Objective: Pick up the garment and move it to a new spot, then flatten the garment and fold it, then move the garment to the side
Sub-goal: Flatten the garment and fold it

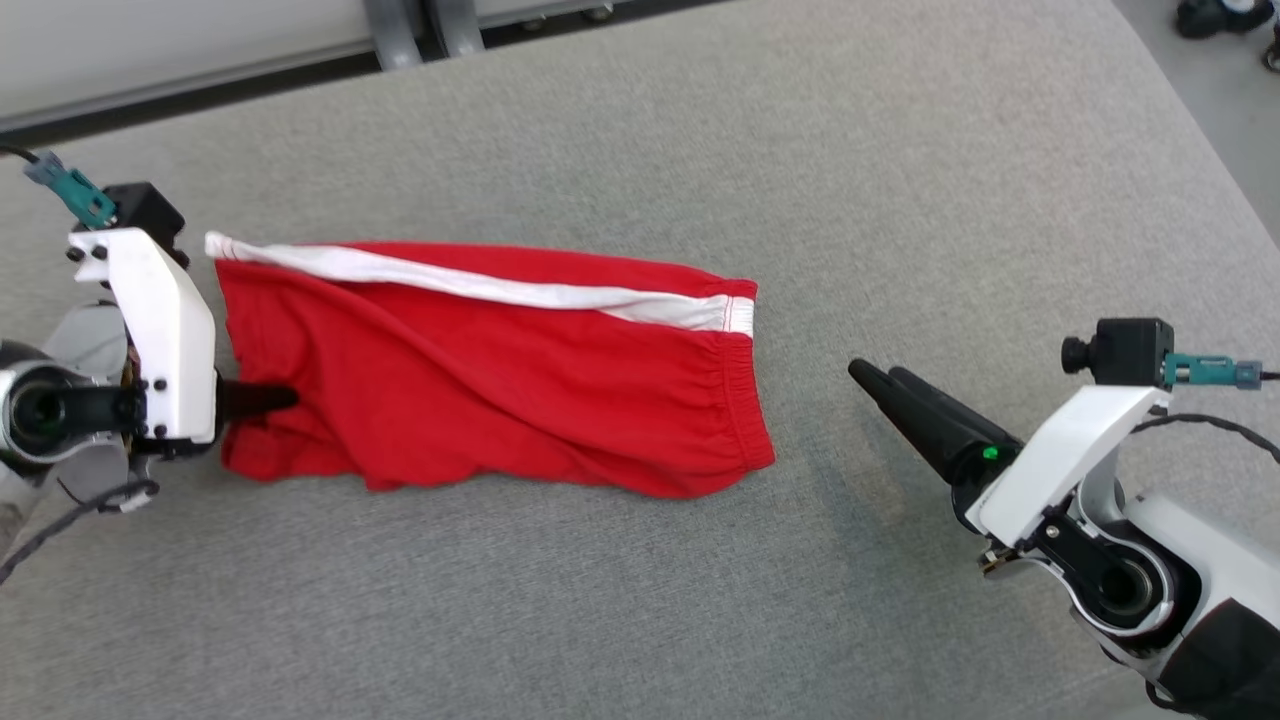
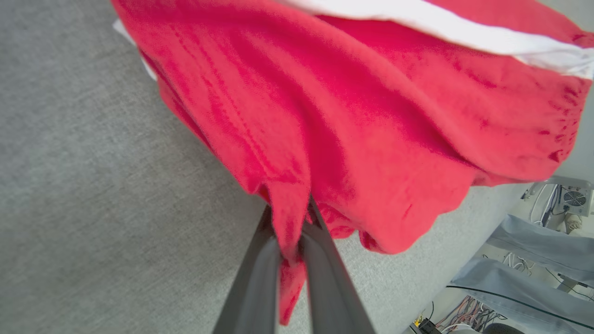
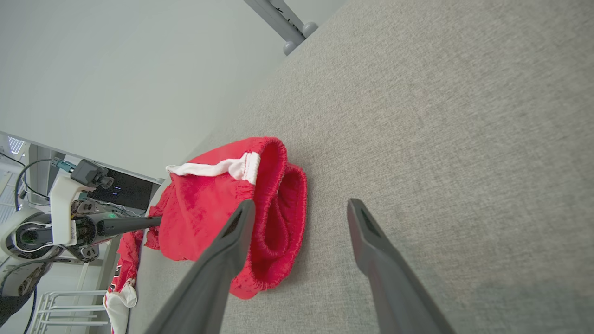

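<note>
Item: red shorts (image 1: 480, 400), one pair, with a white side stripe (image 1: 480, 282) along the far edge and a gathered elastic waistband (image 1: 745, 400). They lie folded flat and lengthwise on the grey cloth surface (image 1: 700, 600), left of its centre in the head view, leg hems toward the robot's left and waistband toward its right. Left gripper (image 1: 275, 398): at the hem end, its fingers pressed together on a pinch of red cloth, which bunches between them in the left wrist view. Right gripper (image 1: 875, 373): near the waistband end but apart from it, fingers spread wide with nothing between them, tips pointing toward the shorts with bare grey cloth in between. Surroundings: metal frame legs (image 1: 420, 30) beyond the far edge; a second red-and-white cloth (image 3: 123, 278) off the surface's edge in the right wrist view; a small fan unit (image 2: 574, 199) and loose cables (image 2: 464, 311) on the floor below. Nothing lies on the surface between the shorts and either gripper.
</note>
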Controlling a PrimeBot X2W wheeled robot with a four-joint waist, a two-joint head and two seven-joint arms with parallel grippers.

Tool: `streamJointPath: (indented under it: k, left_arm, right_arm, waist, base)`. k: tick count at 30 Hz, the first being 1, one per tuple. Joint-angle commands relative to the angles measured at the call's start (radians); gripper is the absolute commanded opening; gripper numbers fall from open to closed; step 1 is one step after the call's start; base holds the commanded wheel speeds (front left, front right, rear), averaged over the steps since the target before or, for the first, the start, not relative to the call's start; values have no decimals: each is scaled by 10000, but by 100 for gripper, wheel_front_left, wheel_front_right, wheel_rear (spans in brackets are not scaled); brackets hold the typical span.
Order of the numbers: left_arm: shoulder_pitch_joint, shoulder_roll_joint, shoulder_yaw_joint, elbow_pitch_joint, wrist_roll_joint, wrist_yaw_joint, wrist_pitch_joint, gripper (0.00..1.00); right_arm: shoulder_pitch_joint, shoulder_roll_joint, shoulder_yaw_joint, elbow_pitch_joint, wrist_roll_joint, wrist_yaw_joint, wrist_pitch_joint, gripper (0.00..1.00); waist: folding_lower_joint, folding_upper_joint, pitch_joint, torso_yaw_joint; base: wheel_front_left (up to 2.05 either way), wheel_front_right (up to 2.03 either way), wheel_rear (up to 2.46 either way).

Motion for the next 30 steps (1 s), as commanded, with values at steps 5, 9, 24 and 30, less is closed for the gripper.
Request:
streamJointPath:
  k: [5,9,24,30]
  left_arm:
    - [869,329,-40,-733,-281,-137,-160,0]
    - [1578,649,-30,-1340,-497,-17,-446,0]
    - [2522,1143,113,-1743,451,136,-2616,100]
    - [3017,1343,787,-2636,1780,658,-5895,100]
  right_arm:
    - [573,-246,14,176,226,5,152,100]
    - [885,-383,-12,267,339,5,176,100]
    - [1282,-553,-83,344,168,5,82,100]
    - [1140,-520,-165,597,-612,5,-762,100]
  waist:
    - [0,0,-1141,722]
    - [0,0,-1565,1033]
    - [0,0,-2254,1629]
    - [0,0,-2468,1679]
  base:
    - [0,0,0]
    - [0,0,0]
    - [0,0,0]
    - [0,0,0]
